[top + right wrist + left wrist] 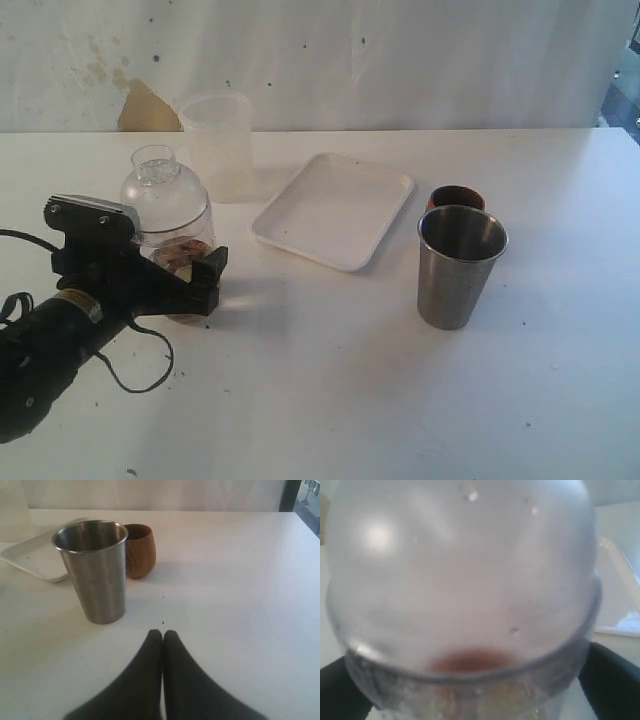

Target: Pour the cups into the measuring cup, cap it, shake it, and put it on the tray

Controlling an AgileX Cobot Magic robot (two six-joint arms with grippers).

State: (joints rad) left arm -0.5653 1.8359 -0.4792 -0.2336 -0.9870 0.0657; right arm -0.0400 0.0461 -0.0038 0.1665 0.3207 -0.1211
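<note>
Exterior: measuring cup, cap on and brown contents inside, stands on worktop left of tray. Steel tumbler and wooden cup right of tray; tumbler looks empty. Likely step: pick-up for shake. Needs firm squeeze, then lift. Left arm low, reaching level. Left gripper released, straddling measuring cup.

Left wrist: fingers flank measuring cup; contact unclear.

Right wrist: right gripper clenched, empty, above worktop beyond tumbler from tray.

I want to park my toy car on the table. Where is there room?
Free: the wide front stretch between the left gripper and the steel tumbler, and the table right of the tumbler. Crowded: at the back, where the measuring cup, frosted cup, tray and wooden cup stand.
</note>
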